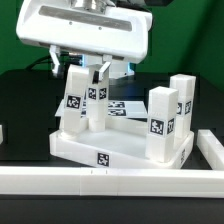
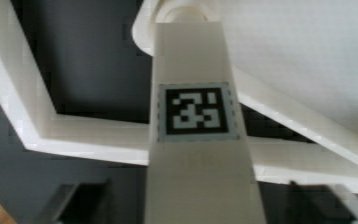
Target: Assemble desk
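The desk slab (image 1: 128,152) lies flat on the black table with white square legs standing in its corner sockets. Two legs (image 1: 164,122) (image 1: 183,100) stand at the exterior view's right, and two more (image 1: 72,102) (image 1: 94,108) at its left. My gripper (image 1: 90,72) hangs over the left pair. In the wrist view a tagged leg (image 2: 197,110) runs between my fingers down to a socket in the slab (image 2: 60,135). My gripper (image 2: 190,200) is open. Its dark fingers (image 2: 80,198) stand off the leg's sides, with a gap showing.
A long white rail (image 1: 110,182) runs along the front and turns back at the exterior view's right (image 1: 212,150). The marker board (image 1: 122,108) lies flat behind the slab. The arm's white housing (image 1: 85,30) fills the space above the left legs.
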